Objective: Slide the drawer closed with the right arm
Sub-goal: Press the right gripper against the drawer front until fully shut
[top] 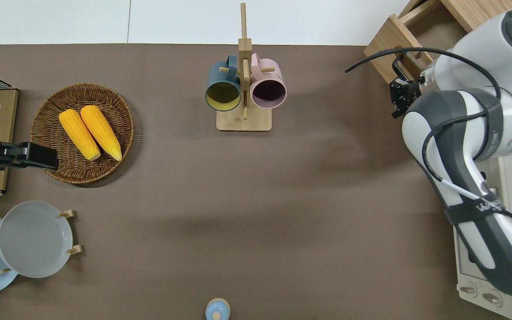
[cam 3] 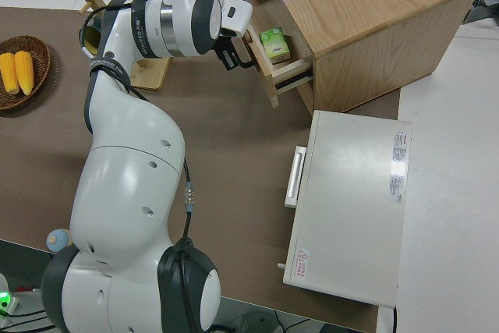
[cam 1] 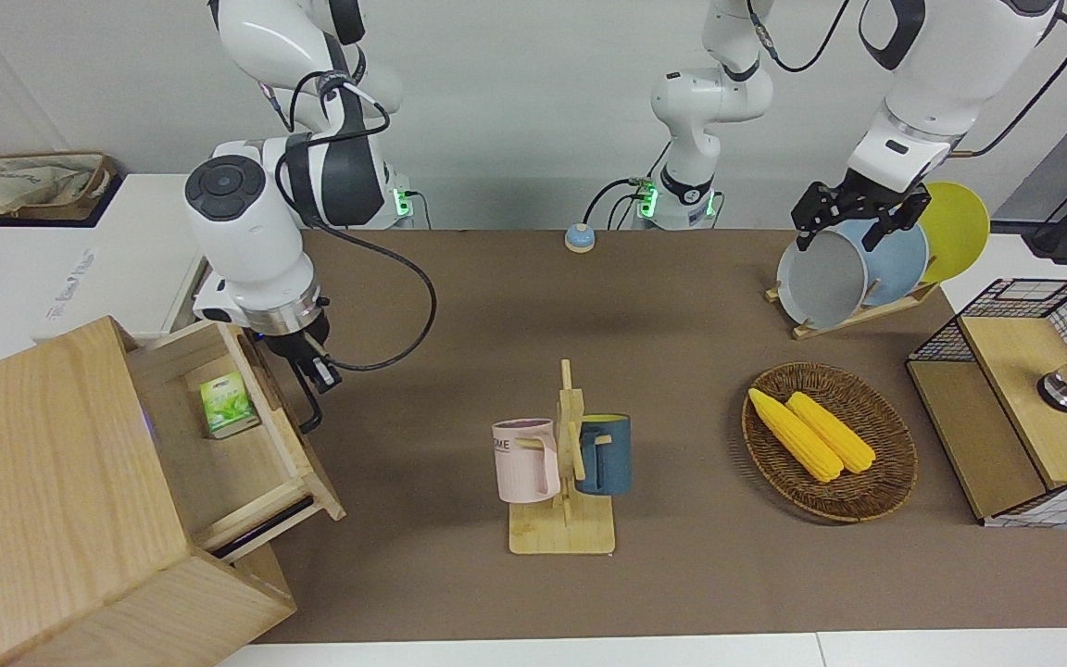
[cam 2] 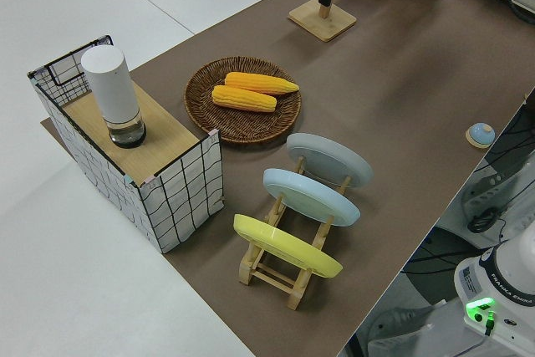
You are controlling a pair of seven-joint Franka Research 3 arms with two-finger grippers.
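Sticking partway out of the light-wood cabinet (cam 1: 52, 482) at the lower left of the front view, the drawer (cam 1: 256, 445) is about half open, with a small green box (cam 1: 223, 404) lying inside near its front panel. Its black bow handle (cam 1: 308, 408) faces the middle of the bench (cam 1: 682, 371). The right gripper (cam 1: 311, 369) sits right at that handle, at the upper right of the overhead view, with its fingers pinched together. The left gripper (cam 1: 858, 208) is parked. Further out, a mug rack (cam 1: 563, 463) stands mid-frame, a wicker basket of corn (cam 1: 828, 440) to its right, and a white toaster oven (cam 3: 347, 204) sits beside the cabinet. Judging from the drawer's angle, a push that is off-centre could skew it on its runners and jam it, or the gripper could slip off the thin handle and leave the drawer short of closed.
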